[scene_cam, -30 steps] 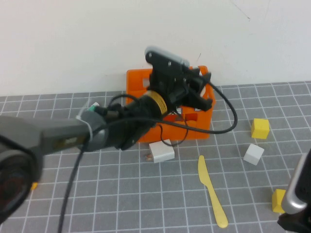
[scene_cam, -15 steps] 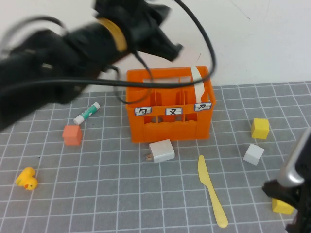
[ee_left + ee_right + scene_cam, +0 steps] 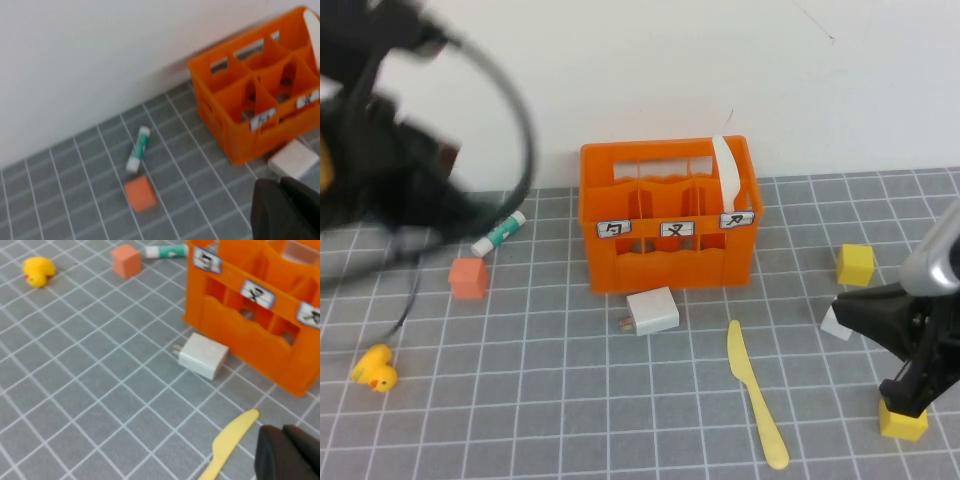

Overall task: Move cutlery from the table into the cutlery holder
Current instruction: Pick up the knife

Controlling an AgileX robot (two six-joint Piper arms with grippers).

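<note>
At the table's right edge my right gripper (image 3: 910, 385) hung high, jaws shut on nothing, clear of the yellow knife (image 3: 755, 393), with a white cube partly hidden by its tip.

- Right arm: dark, reaching in from the right margin, wrist angled down toward the table (image 3: 570, 400). From its wrist camera the closed fingertips (image 3: 287, 452) appeared just beside the knife's blade end, not touching.
- Left gripper (image 3: 285, 207): shut, empty. In the high view the left arm was only a dark blur, raised at the far left; its wrist camera looked down on the crate from that side.
- Yellow knife: flat on the table, in front of the crate's right end, blade toward the crate, handle toward me.
- White knife (image 3: 726, 168): standing in the crate's right compartment, top curling above the rim.
- Crate (image 3: 665, 265): orange, upright against the back wall, three labels on the front.
- Also on the table: white charger (image 3: 652, 311) just before the crate; tube (image 3: 499, 233) and orange cube (image 3: 468, 277) to its left; toy duck (image 3: 374, 368) at near left; two yellow cubes (image 3: 855, 264) and white cube (image 3: 832, 322) at right, the latter partly hidden by my arm.

Step in hand, as I judged it: one knife stowed, the yellow one left, right arm approaching. Next move would call for opening the jaws, straddling the handle, and pinching low, since the knife lay flat and thin.
</note>
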